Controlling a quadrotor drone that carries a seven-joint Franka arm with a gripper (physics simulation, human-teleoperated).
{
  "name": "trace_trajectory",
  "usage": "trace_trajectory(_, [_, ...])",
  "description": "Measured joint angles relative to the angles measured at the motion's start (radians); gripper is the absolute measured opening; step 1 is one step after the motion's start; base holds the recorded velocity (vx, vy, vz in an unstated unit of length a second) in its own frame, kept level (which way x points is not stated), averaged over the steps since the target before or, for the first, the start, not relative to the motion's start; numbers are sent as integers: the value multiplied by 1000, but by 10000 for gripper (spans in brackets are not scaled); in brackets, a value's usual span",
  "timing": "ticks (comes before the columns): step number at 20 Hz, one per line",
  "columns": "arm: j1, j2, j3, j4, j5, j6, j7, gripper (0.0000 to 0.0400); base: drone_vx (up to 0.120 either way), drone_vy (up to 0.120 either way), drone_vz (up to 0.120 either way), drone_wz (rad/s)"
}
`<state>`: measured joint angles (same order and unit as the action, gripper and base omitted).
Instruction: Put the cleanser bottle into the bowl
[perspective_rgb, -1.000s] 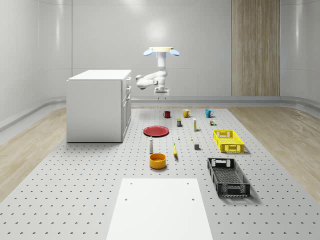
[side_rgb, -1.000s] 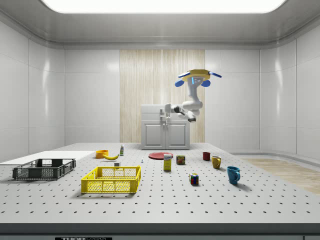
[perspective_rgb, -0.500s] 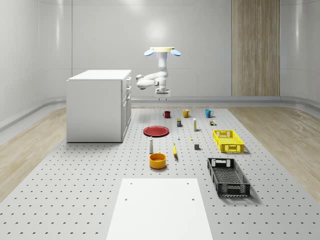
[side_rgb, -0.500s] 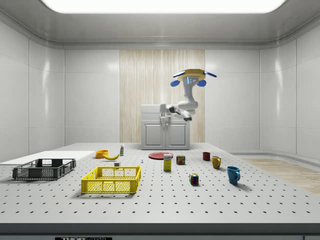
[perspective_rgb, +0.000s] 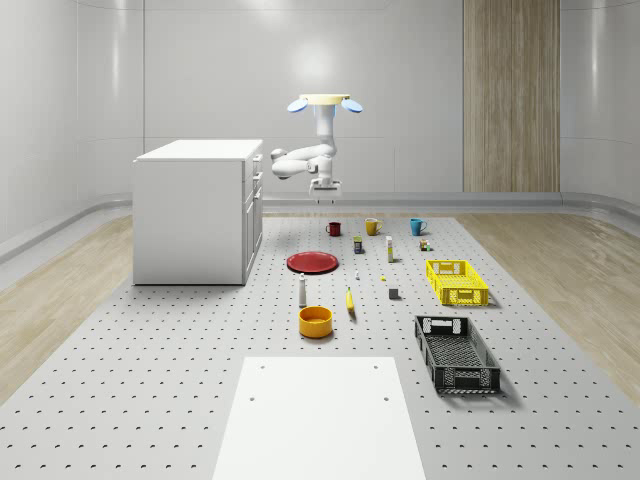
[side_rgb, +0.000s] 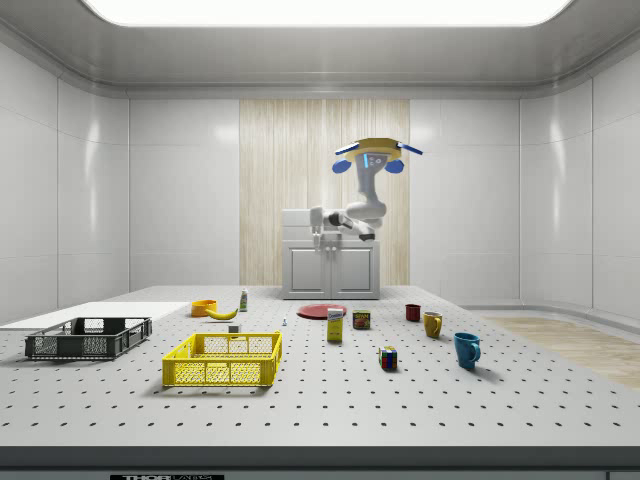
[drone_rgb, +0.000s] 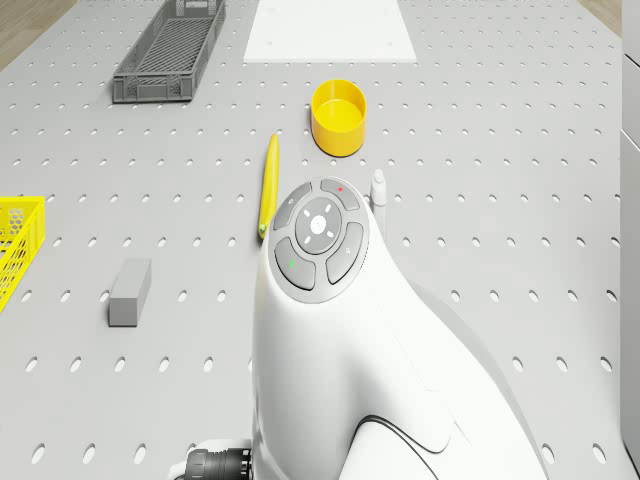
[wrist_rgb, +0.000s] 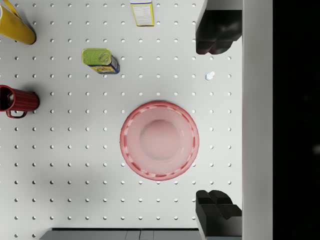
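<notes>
The cleanser bottle is a slim white bottle standing upright on the perforated table, just behind the yellow bowl. The side view shows the bottle beside the bowl. In the drone view the bowl lies beyond the arm, and the bottle's top peeks out beside it. The drone hovers high over the table's far part, near the cabinet. My gripper hangs open and holds nothing, far from the bottle. In the wrist view the gripper looks down on a red plate.
A white cabinet stands at the whole-scene view's left. On the table lie a red plate, a banana, a yellow crate, a black crate, three mugs, small boxes and a white mat.
The drone and arm have drifted toward the side view's left, nearer the cabinet, at about the same height. The gripper stays open. The table's objects have not moved.
</notes>
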<state>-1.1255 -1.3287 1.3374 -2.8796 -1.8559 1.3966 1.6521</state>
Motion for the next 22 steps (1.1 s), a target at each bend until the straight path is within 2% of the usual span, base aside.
trace_trajectory(22, [-17, -68, 14, 4, 30, 63, 15, 400, 120, 0, 0, 0])
